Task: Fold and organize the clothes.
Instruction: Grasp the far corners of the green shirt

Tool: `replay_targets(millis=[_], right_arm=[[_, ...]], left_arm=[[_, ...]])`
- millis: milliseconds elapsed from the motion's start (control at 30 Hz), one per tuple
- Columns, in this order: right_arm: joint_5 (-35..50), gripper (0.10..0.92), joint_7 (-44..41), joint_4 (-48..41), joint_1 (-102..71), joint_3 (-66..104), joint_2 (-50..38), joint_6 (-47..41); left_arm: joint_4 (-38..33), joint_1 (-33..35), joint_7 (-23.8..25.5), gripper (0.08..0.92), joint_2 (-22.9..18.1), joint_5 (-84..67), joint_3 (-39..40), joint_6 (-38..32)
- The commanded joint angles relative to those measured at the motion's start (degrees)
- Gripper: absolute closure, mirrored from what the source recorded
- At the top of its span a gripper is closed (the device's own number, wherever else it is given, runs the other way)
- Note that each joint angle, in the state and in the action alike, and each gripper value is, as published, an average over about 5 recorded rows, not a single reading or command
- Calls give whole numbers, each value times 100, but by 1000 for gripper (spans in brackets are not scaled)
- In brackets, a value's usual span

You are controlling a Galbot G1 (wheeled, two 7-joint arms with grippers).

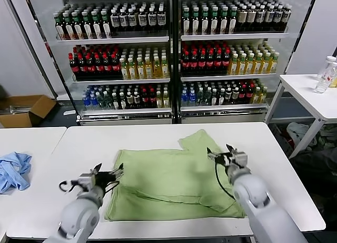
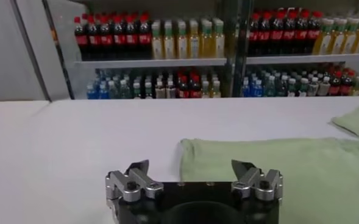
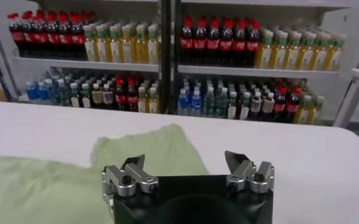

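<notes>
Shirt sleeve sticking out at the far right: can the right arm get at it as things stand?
Probably yes: the right tool hangs open just above the green shirt, beside that sleeve, with nothing between them.

No legible text on anything

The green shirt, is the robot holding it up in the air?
No, the green shirt lies flat on the white table, and both end effectors, left and right, are open and empty.

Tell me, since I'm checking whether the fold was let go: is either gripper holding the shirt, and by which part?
Nothing is held. The left gripper and right gripper both stand open at the side edges of the green shirt, with nothing between their fingers.
</notes>
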Motion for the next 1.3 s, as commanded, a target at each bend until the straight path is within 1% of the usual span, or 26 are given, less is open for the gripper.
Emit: replay_targets(millis=[33, 233, 433, 533, 633, 700, 1000, 1167, 1300], right_arm=[[230, 203, 5, -2128, 1703, -664, 432, -45], [136, 203, -70, -3000, 2036, -738, 807, -16], [138, 203, -99, -3584, 2134, -610, 1116, -51], [143, 203, -132, -3803, 2160, -564, 1241, -49], [164, 207, -174, -3890, 2141, -545, 1324, -49], [170, 232, -191, -3885, 2114, -558, 1348, -50], [258, 483, -285, -3578, 1925, -625, 1258, -49], [223, 630, -354, -3115, 1756, -722, 1102, 41], [337, 743, -447, -2685, 1630, -672, 974, 149]], left_arm=[[1985, -1855, -128, 177, -320, 24, 963, -21], [2593, -2137, -139, 177, -492, 236, 1018, -90], [2628, -2026, -199, 184, -493, 177, 963, -40], [2595, -1943, -157, 224, -487, 3, 954, -16], [2507, -1850, -94, 298, -462, -136, 940, -22], [2434, -1796, -31, 359, -429, -242, 939, -29], [2227, -1625, 175, 619, -340, -745, 921, -9], [2173, -1586, 354, 766, -245, -1025, 835, -121], [2065, -1554, 372, 872, -170, -1181, 722, -222]])
